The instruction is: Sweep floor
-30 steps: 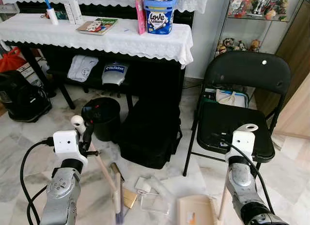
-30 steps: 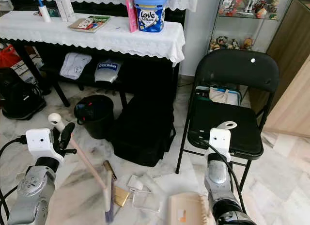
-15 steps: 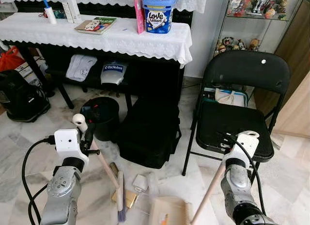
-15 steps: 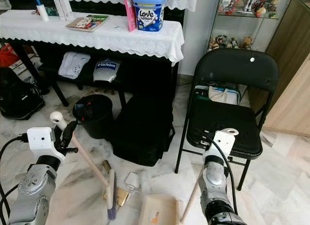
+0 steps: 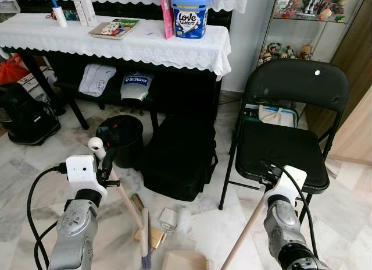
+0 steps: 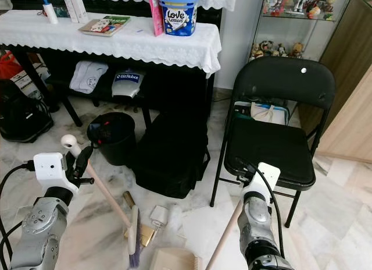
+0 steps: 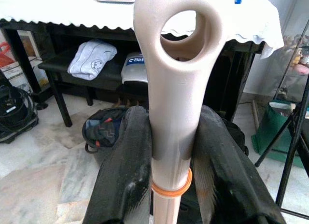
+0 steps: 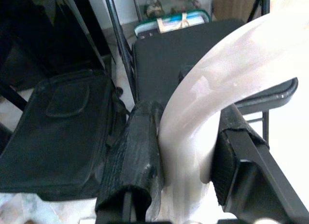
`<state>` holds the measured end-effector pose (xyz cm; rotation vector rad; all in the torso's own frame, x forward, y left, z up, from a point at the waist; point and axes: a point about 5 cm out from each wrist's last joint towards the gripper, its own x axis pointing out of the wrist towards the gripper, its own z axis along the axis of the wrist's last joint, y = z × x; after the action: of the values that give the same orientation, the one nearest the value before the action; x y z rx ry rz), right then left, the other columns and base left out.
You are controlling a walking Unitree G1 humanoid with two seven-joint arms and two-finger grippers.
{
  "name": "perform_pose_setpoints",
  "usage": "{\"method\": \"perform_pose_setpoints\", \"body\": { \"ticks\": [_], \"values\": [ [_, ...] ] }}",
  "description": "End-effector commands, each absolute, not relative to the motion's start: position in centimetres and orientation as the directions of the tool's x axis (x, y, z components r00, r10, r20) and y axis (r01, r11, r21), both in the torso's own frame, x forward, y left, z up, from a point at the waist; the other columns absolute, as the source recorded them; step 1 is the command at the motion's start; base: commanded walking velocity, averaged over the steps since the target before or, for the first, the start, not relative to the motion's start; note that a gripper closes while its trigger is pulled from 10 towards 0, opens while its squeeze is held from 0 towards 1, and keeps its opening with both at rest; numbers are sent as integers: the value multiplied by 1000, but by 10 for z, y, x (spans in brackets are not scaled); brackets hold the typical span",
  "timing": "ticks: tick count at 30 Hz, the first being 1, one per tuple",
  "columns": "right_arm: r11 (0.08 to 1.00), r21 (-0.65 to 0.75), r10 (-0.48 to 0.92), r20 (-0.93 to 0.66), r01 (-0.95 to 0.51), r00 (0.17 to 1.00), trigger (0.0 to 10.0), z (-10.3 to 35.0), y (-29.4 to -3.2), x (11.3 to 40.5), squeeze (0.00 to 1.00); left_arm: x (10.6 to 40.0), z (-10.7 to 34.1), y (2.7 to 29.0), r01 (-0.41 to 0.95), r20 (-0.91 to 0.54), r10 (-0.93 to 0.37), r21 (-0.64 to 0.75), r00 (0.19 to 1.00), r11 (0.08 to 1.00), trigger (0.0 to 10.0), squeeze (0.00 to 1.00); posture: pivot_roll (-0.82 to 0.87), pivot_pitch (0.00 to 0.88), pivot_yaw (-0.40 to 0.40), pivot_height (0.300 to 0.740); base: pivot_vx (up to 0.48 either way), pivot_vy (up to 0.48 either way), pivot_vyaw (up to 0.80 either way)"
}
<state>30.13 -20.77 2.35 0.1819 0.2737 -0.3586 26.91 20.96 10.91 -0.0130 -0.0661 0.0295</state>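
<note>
Jaws of left gripper [image 7: 169, 175] clamping smooth cream broom [image 5: 125, 200] handle, right gripper [image 8: 186, 171] jaws gripping glossy dustpan [image 5: 186, 260] pole

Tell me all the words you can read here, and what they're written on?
"Love Letters": blue tub on the white-clothed table.
"BitRobot": grey cloth item under that table.
Book cover and white tubes on the table: too small to read.

Broom [image 5: 125, 197]: beige handle slanted, looped end up, bristle head on marble floor [image 5: 35, 165]. Dustpan [image 5: 183, 260]: beige, flat on floor just beside bristles, handle slanted.
</note>
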Motion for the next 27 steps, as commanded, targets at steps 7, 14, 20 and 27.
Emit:
{"method": "perform_pose_setpoints", "body": {
  "ticks": [7,14,20,27],
  "values": [
    [954,1,-298,-113,300,948,10000,58,-218,316,0,272,118,208,-11,105,13,-19,994,1000,10000,0,27,0,25,740,0,0,0],
    [967,-16,-255,-117,255,960,10000,61,-216,319,0,272,118,208,-10,105,12,-21,994,1000,10000,0,24,0,22,740,0,0,0],
    [966,7,-256,-136,260,957,10000,57,-213,316,0,272,118,207,-8,103,10,-23,995,1000,10000,0,26,0,22,740,0,0,0],
    [954,95,-259,-222,286,940,10000,47,-208,313,0,272,118,207,-6,103,8,-23,995,1000,10000,0,25,0,20,740,0,0,0]
  ]
}}
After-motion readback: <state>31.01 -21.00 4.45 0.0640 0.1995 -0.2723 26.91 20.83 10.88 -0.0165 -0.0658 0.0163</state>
